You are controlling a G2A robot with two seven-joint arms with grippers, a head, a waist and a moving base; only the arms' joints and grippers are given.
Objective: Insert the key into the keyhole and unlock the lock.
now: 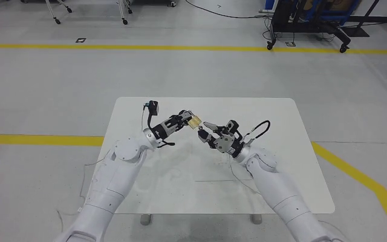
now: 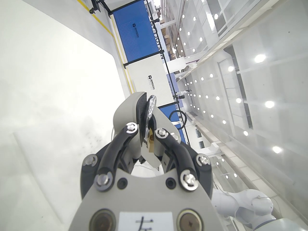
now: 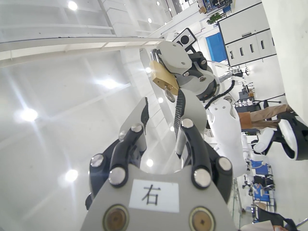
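A brass padlock (image 1: 193,121) is held above the middle of the white table (image 1: 278,181), with my left gripper (image 1: 188,118) shut on it. In the right wrist view the padlock (image 3: 161,76) shows its steel shackle (image 3: 154,54) by the left fingertips. A small silver key (image 3: 170,95) sticks out of its underside. My right gripper (image 3: 162,100) stands open just short of the key, whose head lies close to one ribbed finger pad (image 3: 178,111). In the left wrist view a sliver of brass (image 2: 151,143) sits between the shut fingers (image 2: 131,111).
The tabletop (image 2: 48,73) below both arms is bare. Yellow floor lines (image 1: 181,47) run past the table, and a dark wheeled rack (image 1: 308,24) stands far behind it.
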